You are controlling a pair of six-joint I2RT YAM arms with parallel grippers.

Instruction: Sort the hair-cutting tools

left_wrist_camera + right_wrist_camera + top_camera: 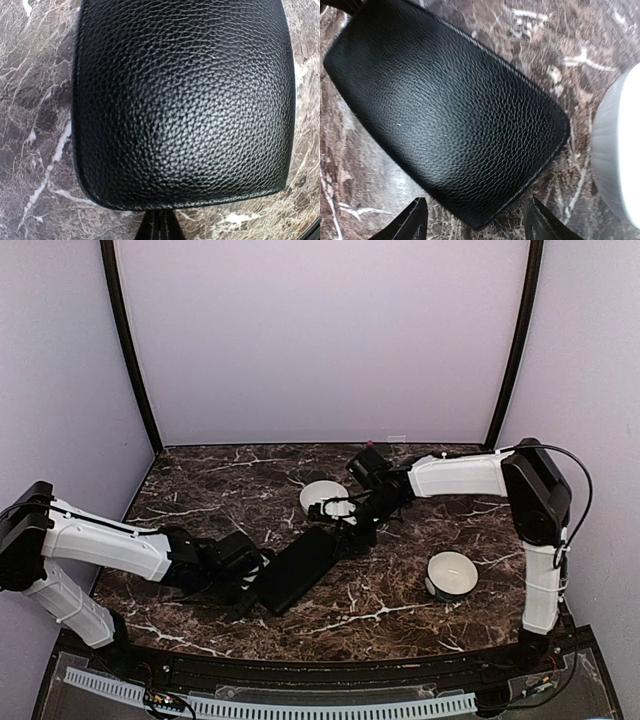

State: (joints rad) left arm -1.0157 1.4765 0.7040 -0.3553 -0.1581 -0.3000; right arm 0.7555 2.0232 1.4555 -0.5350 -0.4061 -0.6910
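Observation:
A flat black leather case (298, 568) lies slanted on the marble table between my two grippers. My left gripper (243, 590) is at its near-left end; in the left wrist view the shut fingers (160, 227) meet the rim of the case (180, 100). My right gripper (352, 530) hovers over the far end, open, with a fingertip on each side of the case's corner (485, 200) and nothing held (477, 227). No hair-cutting tools show plainly. A dark looped shape (328, 508) sits at the far bowl's near rim, and I cannot tell what it is.
One white bowl (318, 492) stands just behind the right gripper, its smooth wall (615, 150) close beside the case's corner. A second white bowl (452, 573) stands at the right near the right arm's base. Purple walls close off the table at the back and sides.

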